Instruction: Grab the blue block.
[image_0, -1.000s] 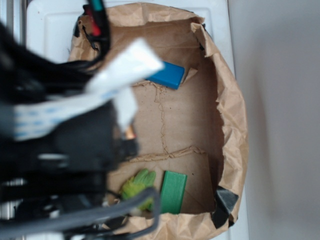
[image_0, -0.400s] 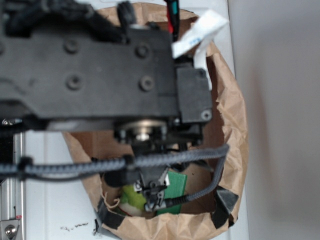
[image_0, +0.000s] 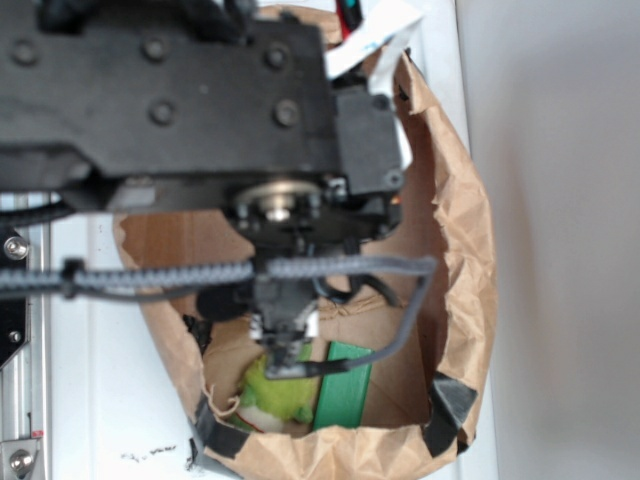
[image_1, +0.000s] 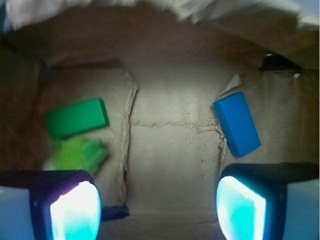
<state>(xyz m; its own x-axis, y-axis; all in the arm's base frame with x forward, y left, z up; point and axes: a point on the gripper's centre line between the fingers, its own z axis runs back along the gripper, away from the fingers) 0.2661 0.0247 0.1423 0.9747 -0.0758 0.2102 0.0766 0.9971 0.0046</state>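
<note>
The blue block (image_1: 236, 124) lies flat on the brown paper floor, in the wrist view up and to the right, just beyond my right fingertip (image_1: 242, 207). My gripper (image_1: 159, 205) is open and empty, with bare paper between the two glowing pads. It hovers above the floor, with the blue block off to the right of the gap. In the exterior view my arm (image_0: 200, 110) covers the far part of the bag and hides the blue block.
A green rectangular block (image_1: 76, 118) (image_0: 340, 385) and a yellow-green toy (image_1: 80, 154) (image_0: 272, 395) lie at the left of the wrist view. The crumpled brown paper bag's walls (image_0: 460, 220) ring the floor. Black tape holds its near rim.
My arm has swung from the left across the bag and now covers the blue block in the exterior view. Over the last half second it shifted a little toward the top of the picture.
</note>
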